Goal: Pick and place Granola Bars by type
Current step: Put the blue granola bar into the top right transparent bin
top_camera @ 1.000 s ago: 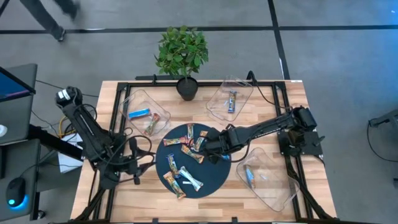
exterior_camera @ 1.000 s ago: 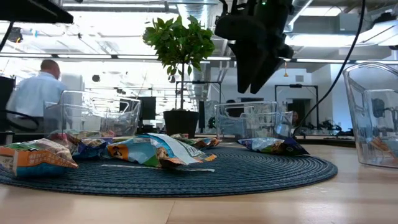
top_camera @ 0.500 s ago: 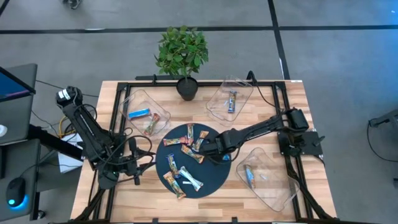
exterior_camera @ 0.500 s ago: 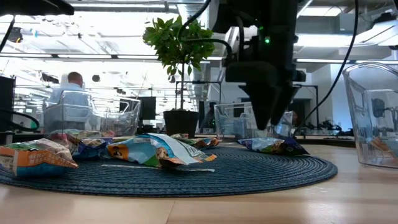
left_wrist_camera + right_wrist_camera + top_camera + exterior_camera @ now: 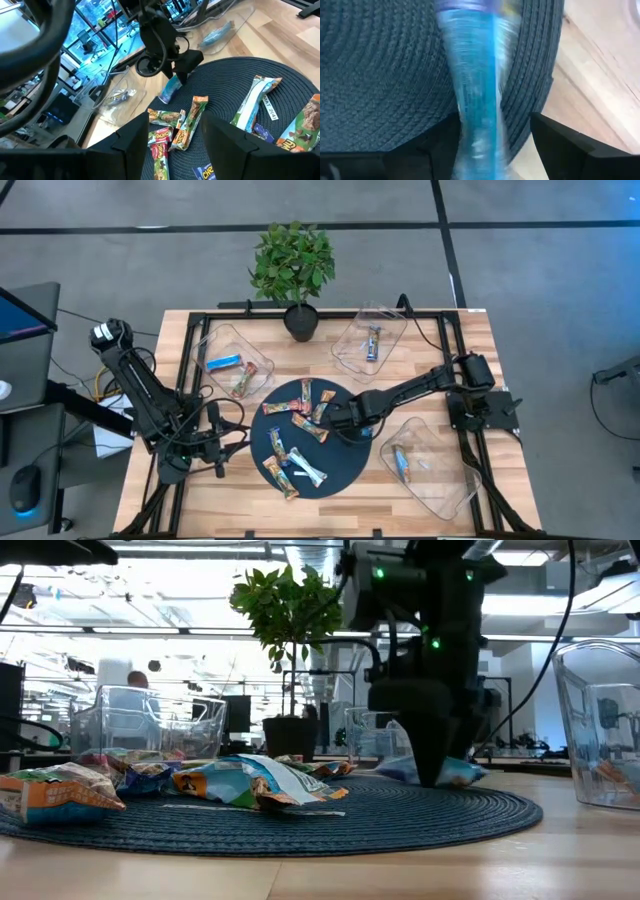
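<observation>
My right claw [image 5: 350,426] has dropped onto the round mat's [image 5: 345,470] right edge and now straddles a blue bar [image 5: 475,90]; the claw is still open. Left claw [image 5: 222,442] hangs released near the surface's [image 5: 500,470] left edge.

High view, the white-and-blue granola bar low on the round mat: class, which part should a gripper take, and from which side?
Grip the white-and-blue bar at mid-length, across its narrow width, coming straight down. It lies flat on the mat, so only its long edges offer opposing sides; turn the grip square to its slant. The open left gripper looks nearer than the right gripper.
</observation>
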Tool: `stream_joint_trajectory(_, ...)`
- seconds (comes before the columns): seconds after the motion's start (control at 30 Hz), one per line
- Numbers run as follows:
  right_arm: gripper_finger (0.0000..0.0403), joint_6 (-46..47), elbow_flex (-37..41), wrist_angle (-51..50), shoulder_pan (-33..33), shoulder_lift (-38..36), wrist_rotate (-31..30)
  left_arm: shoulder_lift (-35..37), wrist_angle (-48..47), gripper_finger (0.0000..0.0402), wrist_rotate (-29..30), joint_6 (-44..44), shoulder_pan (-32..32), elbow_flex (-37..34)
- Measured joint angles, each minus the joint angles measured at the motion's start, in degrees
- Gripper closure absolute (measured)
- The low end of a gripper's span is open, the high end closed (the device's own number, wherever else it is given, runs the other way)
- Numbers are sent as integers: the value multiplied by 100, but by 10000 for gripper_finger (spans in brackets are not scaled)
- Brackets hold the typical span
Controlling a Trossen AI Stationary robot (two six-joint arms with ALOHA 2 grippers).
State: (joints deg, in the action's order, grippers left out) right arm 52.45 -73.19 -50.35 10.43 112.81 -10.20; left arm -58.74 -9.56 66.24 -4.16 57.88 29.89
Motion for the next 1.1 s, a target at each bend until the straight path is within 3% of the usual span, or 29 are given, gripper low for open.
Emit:
stream_joint_trajectory(0.4, 177, -59, 48, 2, -2, -11, -22, 0, 0, 226, 4, -2, -6, 0)
stream_joint_trajectory(0.87, 289, -142, 55, -6, 0, -9, -24, 0, 0, 226, 9, -7, -6, 1)
stream_joint_trajectory(1.1, 318, -142, 55, 0, 5, -9, -33, 0, -2, 226, 10, -7, -6, 1)
